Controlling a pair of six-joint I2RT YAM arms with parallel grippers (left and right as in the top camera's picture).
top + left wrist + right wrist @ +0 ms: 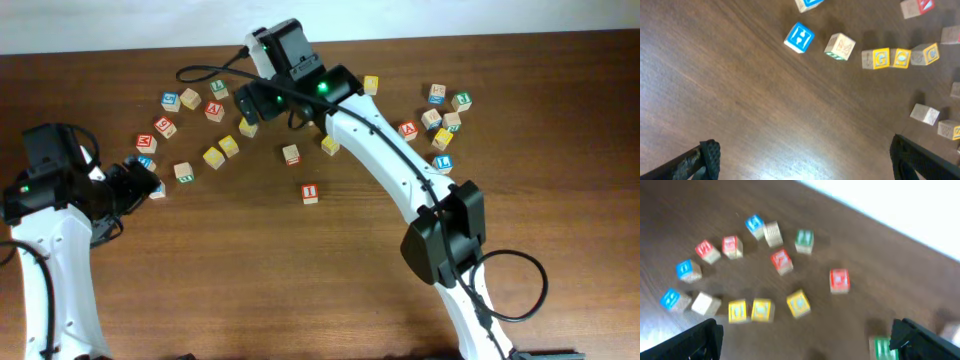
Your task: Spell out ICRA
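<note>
A red-bordered I cube [311,193] sits alone on the table's middle. A red cube that looks like an A [214,110] lies in the far-left cluster. A yellow-bordered cube that looks like a C [929,53] ends a row of three yellow cubes; I cannot pick out the R. My left gripper [150,185] is open and empty over bare wood [805,157], next to a blue cube [799,37]. My right gripper [250,103] is open and empty above the far-left cluster [805,340]; its view is blurred.
Several other letter cubes lie scattered at the far left [165,127] and far right [442,138]. Two cubes [291,154] [330,145] sit just beyond the I cube. The right arm [400,170] stretches diagonally across the table. A green cube [882,349] lies by the right finger.
</note>
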